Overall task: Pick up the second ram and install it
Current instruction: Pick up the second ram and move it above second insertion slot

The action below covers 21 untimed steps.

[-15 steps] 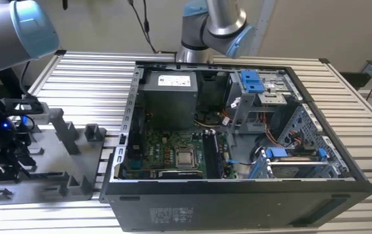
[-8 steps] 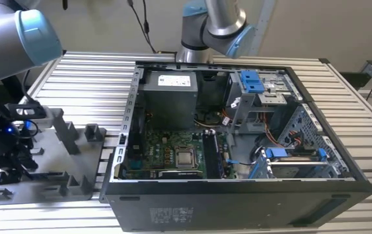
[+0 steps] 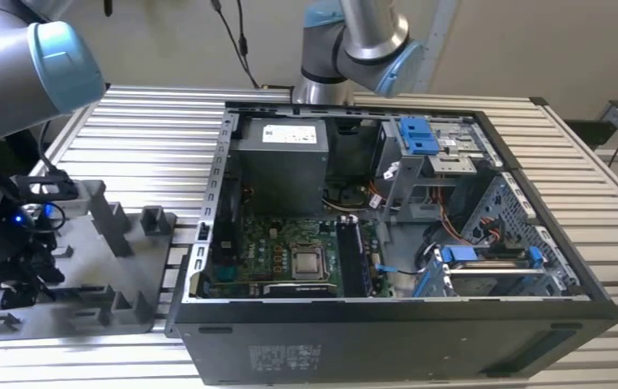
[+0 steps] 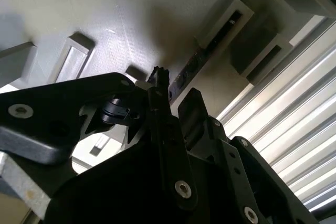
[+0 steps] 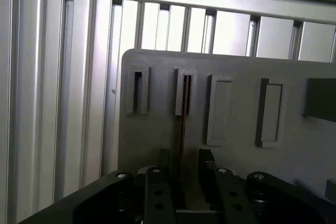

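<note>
pick step in hand: my tool sits spread astride the second ram, edge-on in its tray slot on the bench; the pinch calls for staying centred.

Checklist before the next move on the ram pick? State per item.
1. End effector centred on the long, thin dark memory board: ok, it straddles the board in the first wrist view.
2. Fingers open: ok, a gap shows on each side of the board.
3. Board seated on edge in the grey plastic tray, in its slotted post: ok.
4. Board clamped: not ok, no contact yet.
5. Free slot on the green motherboard inside the open black computer case: cannot tell.
</note>
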### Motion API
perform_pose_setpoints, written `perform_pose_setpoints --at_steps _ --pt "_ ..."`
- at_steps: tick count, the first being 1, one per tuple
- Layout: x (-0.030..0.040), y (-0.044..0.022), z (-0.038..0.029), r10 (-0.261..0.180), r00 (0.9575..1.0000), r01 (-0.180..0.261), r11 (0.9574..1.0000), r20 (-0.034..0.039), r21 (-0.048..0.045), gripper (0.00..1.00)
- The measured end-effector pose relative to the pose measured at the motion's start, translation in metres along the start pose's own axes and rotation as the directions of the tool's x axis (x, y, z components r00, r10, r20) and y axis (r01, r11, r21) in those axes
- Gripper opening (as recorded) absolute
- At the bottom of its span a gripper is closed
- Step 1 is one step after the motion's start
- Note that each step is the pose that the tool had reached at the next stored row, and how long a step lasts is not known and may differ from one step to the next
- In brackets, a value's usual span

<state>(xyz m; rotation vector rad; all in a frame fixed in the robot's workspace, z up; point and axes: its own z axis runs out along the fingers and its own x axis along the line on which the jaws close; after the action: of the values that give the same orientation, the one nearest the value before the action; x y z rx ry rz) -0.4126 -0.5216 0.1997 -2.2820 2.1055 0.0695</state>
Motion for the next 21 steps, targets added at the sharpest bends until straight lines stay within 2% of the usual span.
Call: perform_pose_setpoints --at_steps 3,6,7,19,21 --pt "0.0 0.0 0.0 0.0 1.0 0.0 1.0 -0.0007 0.0 0.34" --pt "0.0 0.0 -0.0001 0.0 1.0 0.0 1.0 -0.0016 -0.0003 0.16" --pt "0.0 0.0 0.0 0.0 1.0 0.0 1.0 -0.0018 -0.0002 0.14" --pt "0.0 0.0 -0.0001 0.0 1.0 0.0 1.0 -0.0049 -0.0005 0.14" --pt "-0.0002 0.0 -0.0025 0.0 1.0 0.0 1.0 -0.0049 -0.0004 0.14"
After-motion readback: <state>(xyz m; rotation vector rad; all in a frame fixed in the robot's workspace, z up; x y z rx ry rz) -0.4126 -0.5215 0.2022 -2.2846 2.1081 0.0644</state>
